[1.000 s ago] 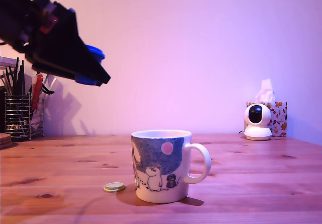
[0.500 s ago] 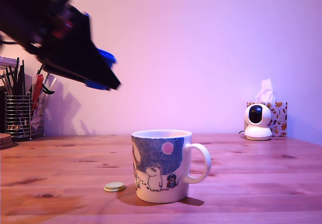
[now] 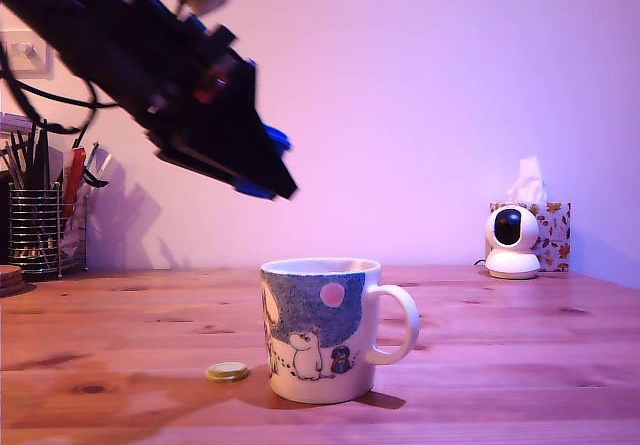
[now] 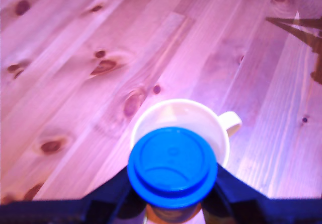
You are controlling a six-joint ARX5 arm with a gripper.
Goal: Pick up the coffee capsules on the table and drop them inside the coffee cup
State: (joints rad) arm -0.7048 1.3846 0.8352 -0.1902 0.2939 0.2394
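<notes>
The jaws [image 4: 171,204] grip the blue capsule [image 4: 172,166] above the cup [image 4: 146,121], not yet dropped; the gold capsule [image 3: 228,371] lies on the bench [image 3: 520,365].

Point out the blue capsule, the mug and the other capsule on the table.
blue capsule [image 4: 172,166], wrist view, middle of its round top, held in the tool.
mug [image 3: 318,337], exterior view, painted side wall.
other capsule [image 3: 228,371], exterior view, its pale top, lying beside the mug.
</notes>
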